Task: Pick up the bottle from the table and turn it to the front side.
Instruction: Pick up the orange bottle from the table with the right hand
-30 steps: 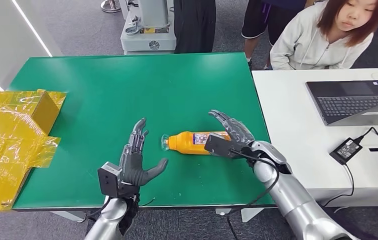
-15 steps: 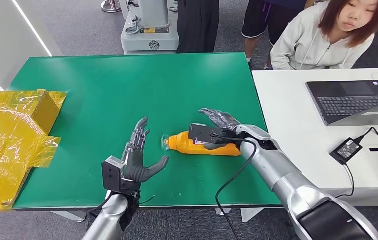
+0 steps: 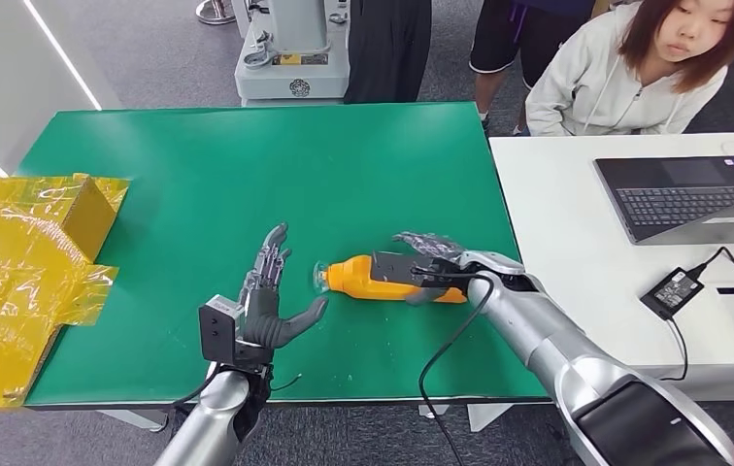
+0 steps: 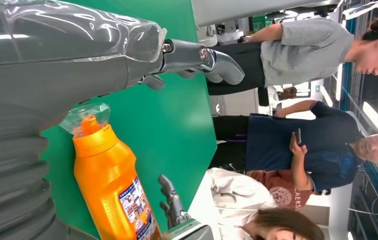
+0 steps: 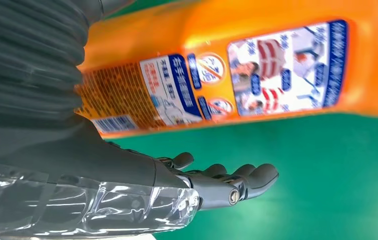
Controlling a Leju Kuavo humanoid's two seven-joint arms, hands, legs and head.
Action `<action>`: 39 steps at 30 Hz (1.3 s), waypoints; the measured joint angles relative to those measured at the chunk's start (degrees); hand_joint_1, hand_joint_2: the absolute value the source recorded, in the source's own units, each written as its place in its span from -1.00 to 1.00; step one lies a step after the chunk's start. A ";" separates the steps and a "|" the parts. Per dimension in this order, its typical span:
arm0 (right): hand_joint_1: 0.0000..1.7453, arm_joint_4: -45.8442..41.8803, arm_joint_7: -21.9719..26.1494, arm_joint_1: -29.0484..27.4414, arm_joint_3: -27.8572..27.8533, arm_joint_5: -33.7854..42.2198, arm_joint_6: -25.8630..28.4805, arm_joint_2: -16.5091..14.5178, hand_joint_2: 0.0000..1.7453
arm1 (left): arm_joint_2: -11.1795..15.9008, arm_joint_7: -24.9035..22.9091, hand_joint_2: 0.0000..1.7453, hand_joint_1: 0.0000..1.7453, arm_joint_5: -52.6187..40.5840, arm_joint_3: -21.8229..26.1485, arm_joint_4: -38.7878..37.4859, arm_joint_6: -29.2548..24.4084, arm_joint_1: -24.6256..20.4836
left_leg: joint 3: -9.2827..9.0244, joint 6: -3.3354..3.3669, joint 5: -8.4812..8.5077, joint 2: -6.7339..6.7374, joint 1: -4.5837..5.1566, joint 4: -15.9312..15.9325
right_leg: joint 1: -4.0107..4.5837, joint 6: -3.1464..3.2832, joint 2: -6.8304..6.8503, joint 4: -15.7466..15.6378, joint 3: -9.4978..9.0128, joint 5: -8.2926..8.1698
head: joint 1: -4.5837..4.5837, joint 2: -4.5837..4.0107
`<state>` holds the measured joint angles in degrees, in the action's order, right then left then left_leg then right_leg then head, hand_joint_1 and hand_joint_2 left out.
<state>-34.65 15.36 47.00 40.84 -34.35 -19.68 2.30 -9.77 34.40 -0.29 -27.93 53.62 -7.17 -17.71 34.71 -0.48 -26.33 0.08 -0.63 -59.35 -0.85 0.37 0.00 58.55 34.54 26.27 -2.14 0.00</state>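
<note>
Right hand [image 3: 428,260] lies over the far side of the orange plastic bottle [image 3: 368,279], its fingers draped across the bottle's base end; they are open, not clamped on it. In the right wrist view the fingers [image 5: 237,181] are stretched out straight just beside the bottle's printed label [image 5: 282,70], with green surface between them.

That orange bottle lies on its side on the green-topped bench [image 3: 247,165], near the near edge and right of the middle, its clear cap [image 3: 321,276] pointing left and its base pointing right under the right hand. A white and blue label faces up and toward the far side. In the left wrist view the clear cap [image 4: 84,118] and orange neck show plainly, the bottle flat on the green.

Left hand [image 3: 264,309] hovers just left of the cap, holding nothing, palm turned toward the bottle, fingers apart and pointing away, thumb reaching toward the cap without touching it.

At the bench's left edge sits a box wrapped in crinkled yellow film [image 3: 28,262]. To the right stands a white table [image 3: 577,282] with an open dark laptop [image 3: 683,194] and a black power brick [image 3: 672,291] with its cable. A person in a light grey hooded top [image 3: 616,92] leans in at the far right, and other people stand behind the bench.
</note>
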 joint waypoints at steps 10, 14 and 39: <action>-1.00 1.56 -1.89 0.35 1.41 0.12 -0.96 0.00 1.00 | -0.29 -0.24 1.00 -1.00 0.26 0.00 -0.51 0.41 -0.48 | -0.01 0.00 0.00 0.00 0.00 0.00 | 0.00 0.00 0.00 0.00 -0.01 0.00 | 0.01 0.00; -0.50 1.84 -2.80 0.67 1.96 0.14 -1.81 0.04 1.00 | -0.44 -0.67 1.00 -1.00 0.21 0.00 -0.52 0.44 -0.50 | -0.02 0.00 0.00 0.00 0.00 -0.01 | 0.00 0.00 0.00 0.00 -0.02 0.00 | 0.00 0.00; 1.00 -1.26 -3.72 -1.19 3.62 5.61 2.23 2.45 1.00 | -0.42 -1.96 1.00 -1.00 -1.25 0.02 -0.42 0.57 0.32 | -0.06 0.00 0.00 -0.02 0.00 -0.04 | 0.00 -0.01 0.03 -0.01 -0.09 0.00 | 0.00 0.00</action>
<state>-35.91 11.64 45.81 44.46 -28.74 -17.46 4.75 -10.19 32.44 -1.54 -27.91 53.20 -6.60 -17.39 34.65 -0.48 -26.34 0.06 -0.63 -59.39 -0.85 0.36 0.03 58.54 34.45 26.26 -2.14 0.00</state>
